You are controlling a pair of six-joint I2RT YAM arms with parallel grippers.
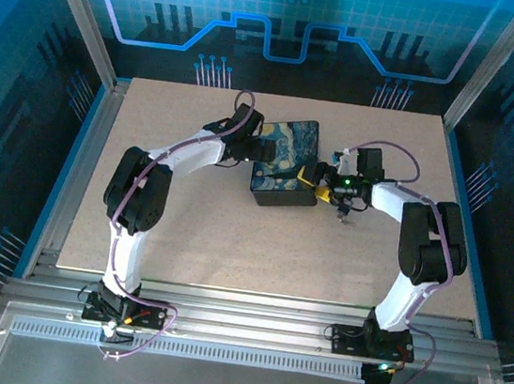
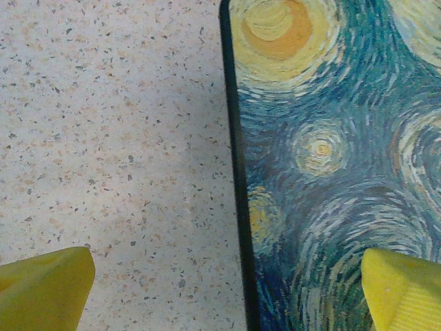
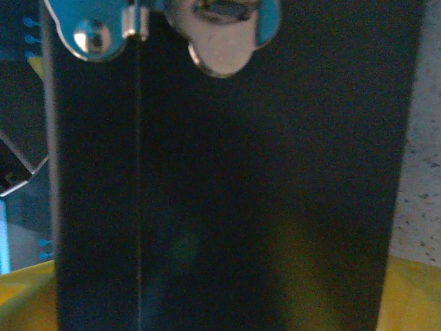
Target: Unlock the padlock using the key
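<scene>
Toward the far edge of the counter (image 1: 194, 241), left fingers (image 2: 41, 293) and right fingers (image 3: 417, 296) flank the painted box (image 1: 287, 158), wide open, gripping nothing; padlock progress I cannot tell.

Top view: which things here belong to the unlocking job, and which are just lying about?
Part of the job:
- painted box, which both arms are working at
- metal latch on its dark side
- left gripper, open over the box's edge
- right gripper, open at the box's side

Just surroundings:
- speckled table
- blue backdrop
</scene>
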